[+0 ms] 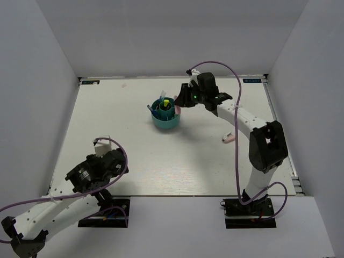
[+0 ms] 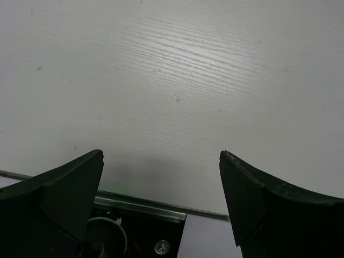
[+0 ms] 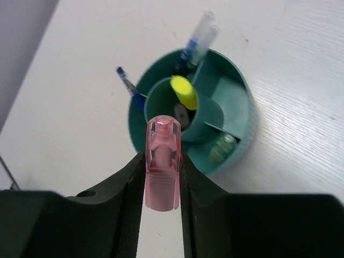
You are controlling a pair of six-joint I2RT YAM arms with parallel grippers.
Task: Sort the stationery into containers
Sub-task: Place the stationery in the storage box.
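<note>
My right pincer (image 3: 161, 157) was shut tight on a pink highlighter (image 3: 162, 185). It held the highlighter by its sides, and the clear end stuck out toward the round teal organizer (image 3: 244, 115). The pincer hung in the air just right of the organizer, over the far middle of the worktop (image 1: 140, 161).

In the middle cup stood a black marker with a yellow cap (image 3: 184, 92). Some thin blue pens (image 3: 130, 87) stuck up out of the outer ring. A mint-green marker (image 3: 221, 149) sat in another outer part.

A pink and white correction tape lay on the worktop farther right, beside the right arm (image 1: 266, 145).

My left pincer (image 2: 161, 172) was wide open with nothing in it. It was low over the near left of the worktop.
</note>
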